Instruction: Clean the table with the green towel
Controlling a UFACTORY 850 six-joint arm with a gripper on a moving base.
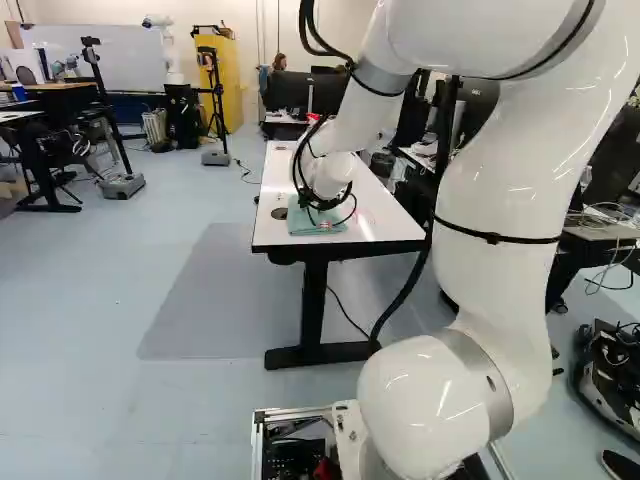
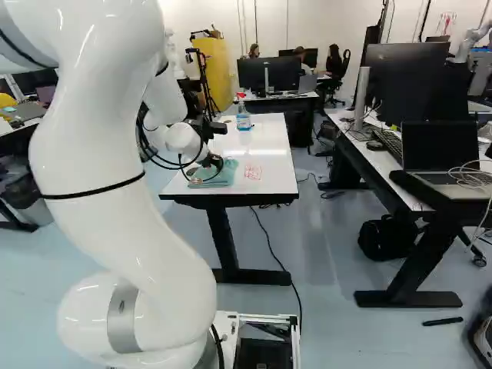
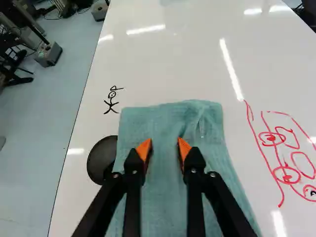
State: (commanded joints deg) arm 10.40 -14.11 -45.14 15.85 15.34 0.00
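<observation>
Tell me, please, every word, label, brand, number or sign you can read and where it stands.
No word, brand or number can be read for certain.
Black doodle on the table, beside the towel: no legible word.
Red drawing on the table: no legible letters.
Bottle on the table: its label is too small to read.

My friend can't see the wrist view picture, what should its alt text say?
An open gripper with orange pads points at a green towel on a white table. Near it are a black stick figure, red loopy drawings and a round black disc.
</observation>
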